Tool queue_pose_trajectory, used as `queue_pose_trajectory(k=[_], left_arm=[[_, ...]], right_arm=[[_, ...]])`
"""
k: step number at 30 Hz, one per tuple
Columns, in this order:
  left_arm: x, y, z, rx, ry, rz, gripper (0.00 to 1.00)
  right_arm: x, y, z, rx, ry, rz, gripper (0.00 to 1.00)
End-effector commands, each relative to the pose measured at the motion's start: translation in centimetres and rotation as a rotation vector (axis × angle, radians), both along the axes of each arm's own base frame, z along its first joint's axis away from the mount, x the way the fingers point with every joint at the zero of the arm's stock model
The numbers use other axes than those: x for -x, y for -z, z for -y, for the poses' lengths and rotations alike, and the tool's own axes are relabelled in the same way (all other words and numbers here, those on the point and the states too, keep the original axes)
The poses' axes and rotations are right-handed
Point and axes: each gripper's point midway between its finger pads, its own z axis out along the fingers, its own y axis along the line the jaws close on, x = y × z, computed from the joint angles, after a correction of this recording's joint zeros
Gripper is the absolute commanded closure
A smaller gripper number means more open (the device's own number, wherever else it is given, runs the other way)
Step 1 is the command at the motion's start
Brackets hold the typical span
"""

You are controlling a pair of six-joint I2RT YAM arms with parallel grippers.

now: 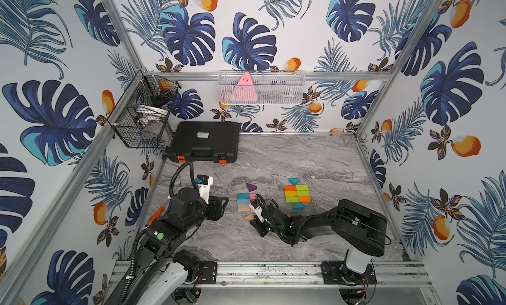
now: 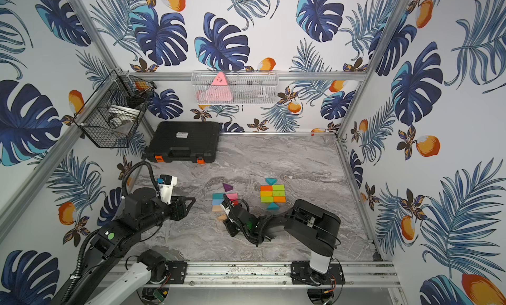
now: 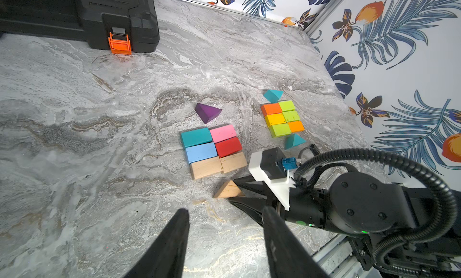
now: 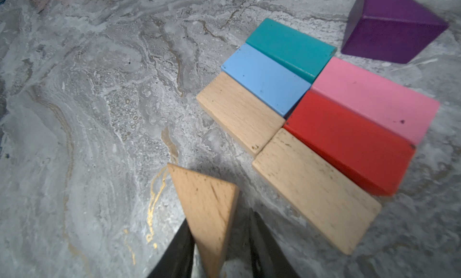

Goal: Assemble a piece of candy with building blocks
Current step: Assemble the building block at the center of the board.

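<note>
The right gripper [image 4: 218, 216] has its jaws part open around a plain wooden triangular block [image 4: 207, 201], near but apart from the plain-wood end of a slab of six teal, blue, pink, red and plain wooden rectangular blocks [image 4: 349, 139] on the grey marble tabletop [image 4: 74, 139]. A purple wooden triangular block [image 4: 389, 27] lies by the slab's opposite end. The left gripper [image 3: 225, 209] hovers apart, jaws partly spread, empty. The pinch is yet to come and could land on sloping faces, so the wedge may squirt free; pressing it home could scatter the loose slab.
</note>
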Motion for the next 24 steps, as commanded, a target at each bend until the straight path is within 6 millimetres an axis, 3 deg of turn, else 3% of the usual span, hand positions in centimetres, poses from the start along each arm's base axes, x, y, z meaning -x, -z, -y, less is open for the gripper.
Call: queue_pose_trajectory(k=[1, 10, 19, 24], left_arm=[[-0.3, -0.7, 0.2, 0.005, 0.012, 0.036, 0.47], [-0.3, -0.7, 0.2, 0.005, 0.012, 0.038, 0.47], [-0.3, -0.7, 0.2, 0.006, 0.013, 0.037, 0.47], [-0.3, -0.8, 0.2, 0.008, 0.012, 0.04, 0.47]], right_arm=[[1.7, 3.1, 2.7, 0.142, -0.011, -0.093, 0.61], [2.6, 0.9, 2.7, 0.107, -0.052, -0.099, 0.51], [4.0, -5.1, 3.6, 0.078, -0.167, -0.06, 0.43], [1.0, -8.4, 5.1, -0.012, -0.115, -0.035, 0.42]])
